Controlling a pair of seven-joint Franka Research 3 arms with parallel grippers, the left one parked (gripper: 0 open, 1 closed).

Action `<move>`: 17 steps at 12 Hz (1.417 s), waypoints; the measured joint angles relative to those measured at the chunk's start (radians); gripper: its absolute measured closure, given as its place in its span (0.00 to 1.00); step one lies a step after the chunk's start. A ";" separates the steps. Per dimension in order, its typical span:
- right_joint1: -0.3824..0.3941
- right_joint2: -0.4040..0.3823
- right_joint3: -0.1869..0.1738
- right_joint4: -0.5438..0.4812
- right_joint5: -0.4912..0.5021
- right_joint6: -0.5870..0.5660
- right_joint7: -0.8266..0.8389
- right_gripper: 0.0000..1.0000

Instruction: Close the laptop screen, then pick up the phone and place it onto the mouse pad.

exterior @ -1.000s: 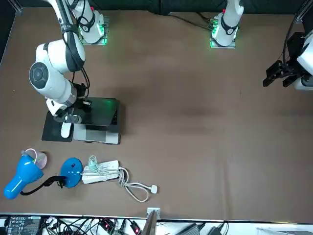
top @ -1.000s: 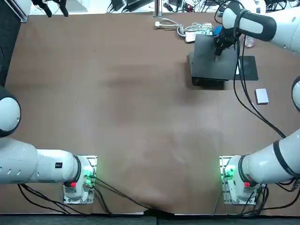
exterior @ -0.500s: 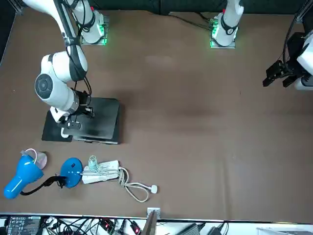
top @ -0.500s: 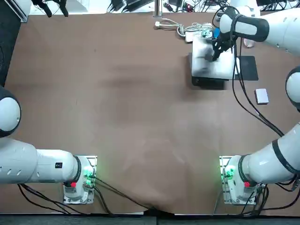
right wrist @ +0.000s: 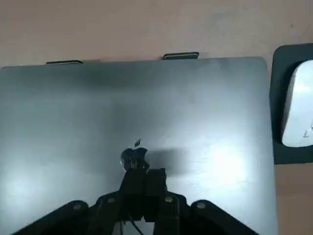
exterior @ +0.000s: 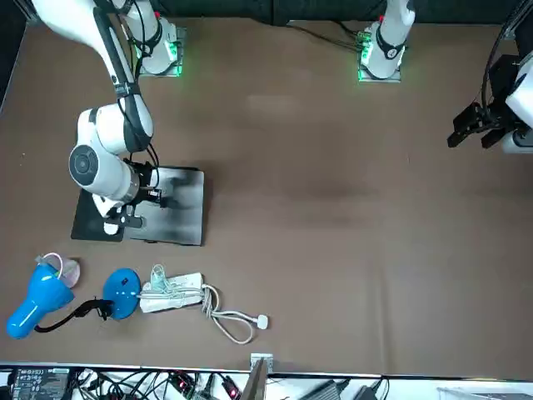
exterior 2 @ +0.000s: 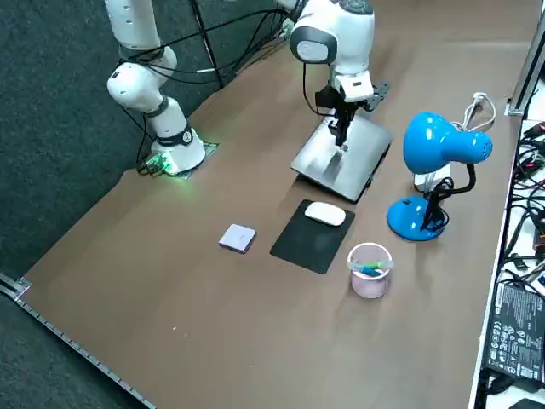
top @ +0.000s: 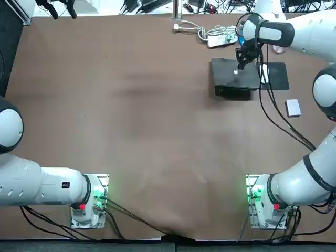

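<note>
The dark grey laptop (top: 231, 76) (exterior: 171, 208) (exterior 2: 341, 162) lies with its lid folded down flat, or very nearly so. My right gripper (top: 239, 68) (exterior: 133, 219) (exterior 2: 341, 146) (right wrist: 143, 171) is shut, and its tips press on the lid (right wrist: 161, 117) beside the logo. Right of the laptop lies the black mouse pad (top: 279, 77) (exterior 2: 308, 240) (right wrist: 278, 105) with a white mouse (top: 264, 73) (exterior 2: 325, 214) (right wrist: 299, 112) on it. The small pale grey phone (top: 293, 107) (exterior 2: 238, 238) lies on the table nearer my base than the pad, apart from it.
Behind the laptop are a blue desk lamp (exterior: 40, 300) (exterior 2: 443, 149) and a white power strip (top: 220, 38) (exterior: 171, 293) with a coiled cable. A pink cup (exterior: 67, 269) (exterior 2: 369, 269) stands past the mouse pad's far corner. The brown table (top: 131, 115) stretches to the left.
The laptop lid has swung from partly raised down to flat. My gripper followed it slightly away from my base and downward, staying on the lid.
</note>
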 joint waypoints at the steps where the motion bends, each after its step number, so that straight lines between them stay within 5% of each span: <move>1: 0.000 0.006 0.000 0.001 0.000 0.000 0.000 0.97; 4: -0.001 0.008 -0.003 0.022 0.000 -0.022 0.000 0.97; 11: -0.103 -0.116 -0.012 0.161 -0.007 -0.356 -0.106 0.97; 15: -0.204 -0.189 -0.016 0.158 -0.016 -0.442 -0.245 0.79; 16: -0.247 -0.208 -0.016 0.146 -0.034 -0.461 -0.284 0.58; 17: -0.268 -0.218 -0.017 0.131 -0.051 -0.461 -0.302 0.46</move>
